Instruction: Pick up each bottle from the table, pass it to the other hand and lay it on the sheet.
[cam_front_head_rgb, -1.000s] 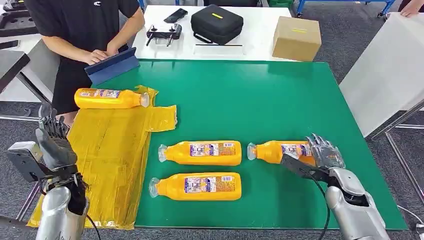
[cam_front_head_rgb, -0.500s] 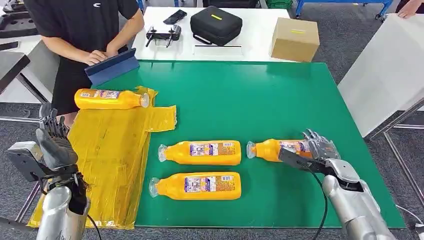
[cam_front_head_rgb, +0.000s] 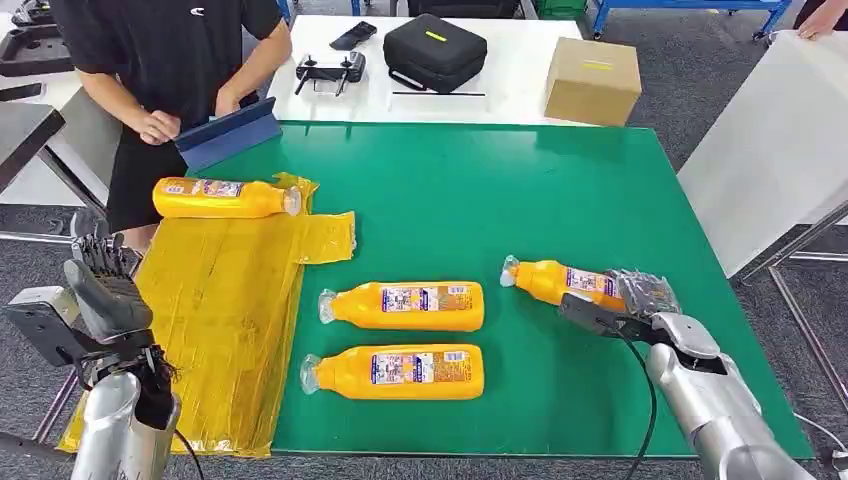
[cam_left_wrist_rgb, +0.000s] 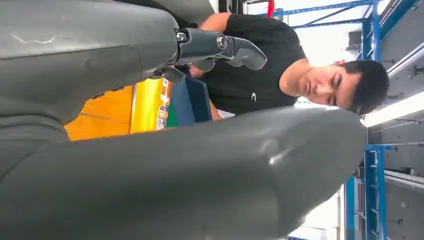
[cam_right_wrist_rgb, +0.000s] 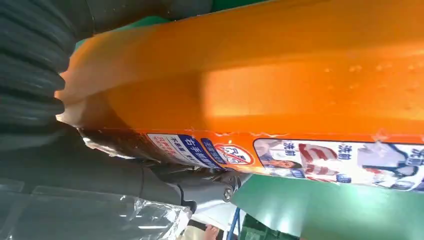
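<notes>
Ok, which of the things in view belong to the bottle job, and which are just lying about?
Job:
- bottle in the right hand, gripped by the right hand
- two bottles waiting on the green mat
- bottle on the sheet
- yellow sheet
- left hand, raised and empty

Lying about:
- black case
- cardboard box
- controller
- blue folder by a person

Right arm extended forward low over the desk (cam_front_head_rgb: 560, 190), forearm angled up and inward from the lower right. Right hand (cam_front_head_rgb: 640, 300) wrapped around the base end of a bottle (cam_front_head_rgb: 565, 282); fingers (cam_front_head_rgb: 650, 288) curled over its top, thumb along the near side. Bottle tilted, cap end pointing left and away. Left arm raised near the left edge, forearm upright. Left hand (cam_front_head_rgb: 105, 290) holds nothing, fingers pointing upward and slightly apart.
</notes>
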